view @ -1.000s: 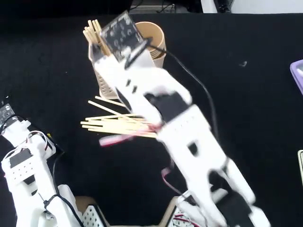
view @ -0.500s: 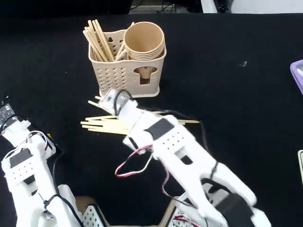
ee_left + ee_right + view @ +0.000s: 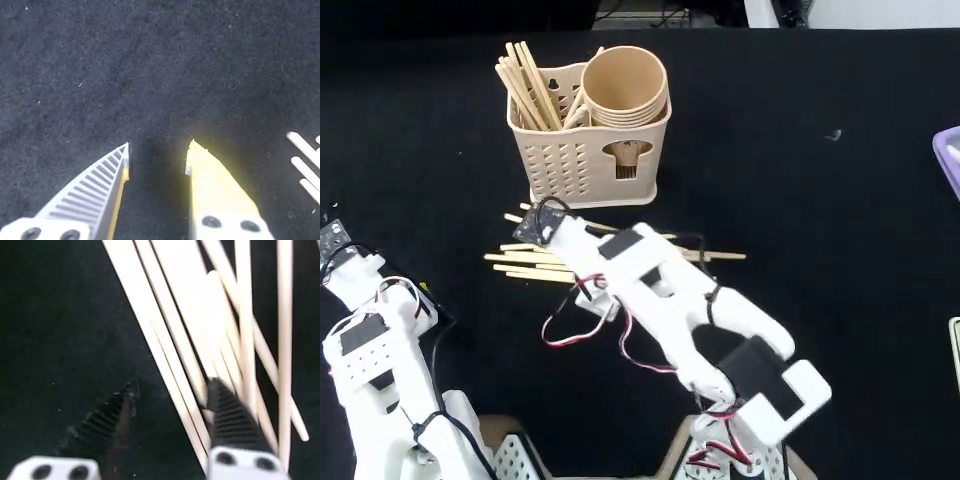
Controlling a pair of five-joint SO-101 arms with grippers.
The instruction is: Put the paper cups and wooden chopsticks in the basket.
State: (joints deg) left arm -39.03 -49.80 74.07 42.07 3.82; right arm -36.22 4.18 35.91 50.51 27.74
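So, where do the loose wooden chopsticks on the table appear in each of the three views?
High view: the loose chopsticks lie on the black table cover before the basket, partly under the right arm.
Left wrist view: a few chopstick ends lie beside the open left gripper, apart from it.
Right wrist view: they fan out just ahead of the open right gripper.
Shared landmark: the black table cover.

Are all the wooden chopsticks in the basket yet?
No: a loose pile of chopsticks lies on the table in front of the basket.
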